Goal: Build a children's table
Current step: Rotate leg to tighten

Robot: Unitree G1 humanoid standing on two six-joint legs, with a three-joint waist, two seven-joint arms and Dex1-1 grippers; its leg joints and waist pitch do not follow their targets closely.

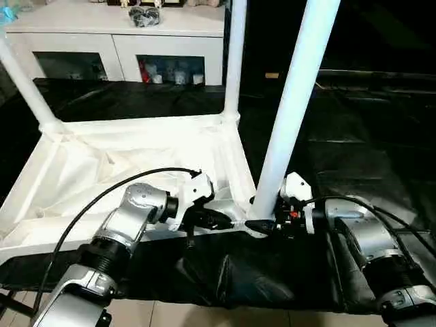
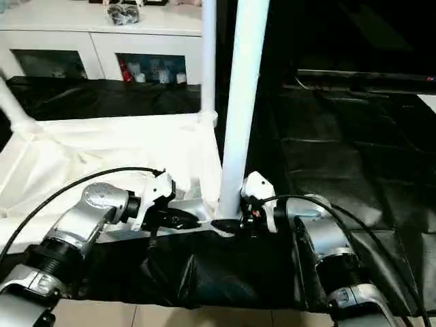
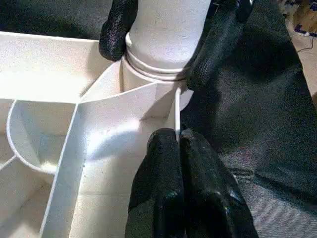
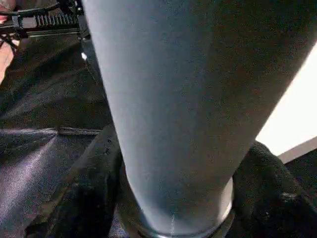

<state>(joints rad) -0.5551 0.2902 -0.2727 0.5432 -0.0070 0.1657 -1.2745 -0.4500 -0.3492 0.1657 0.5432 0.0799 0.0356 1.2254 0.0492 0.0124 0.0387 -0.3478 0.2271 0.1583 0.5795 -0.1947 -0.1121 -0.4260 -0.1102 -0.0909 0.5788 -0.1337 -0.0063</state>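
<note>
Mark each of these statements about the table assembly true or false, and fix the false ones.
1. The tabletop lies underside up on the black-draped work table. True.
2. Only one leg stands in a corner socket. False: three legs stand up from it, the near leg, the far leg and the far left leg.
3. The right gripper has its fingers around the base of the near leg. True.
4. The left gripper is open wide above the tabletop. False: its fingers are pressed together at a thin rib by the corner socket.
5. A white cabinet stands beyond the work table. True.
</note>
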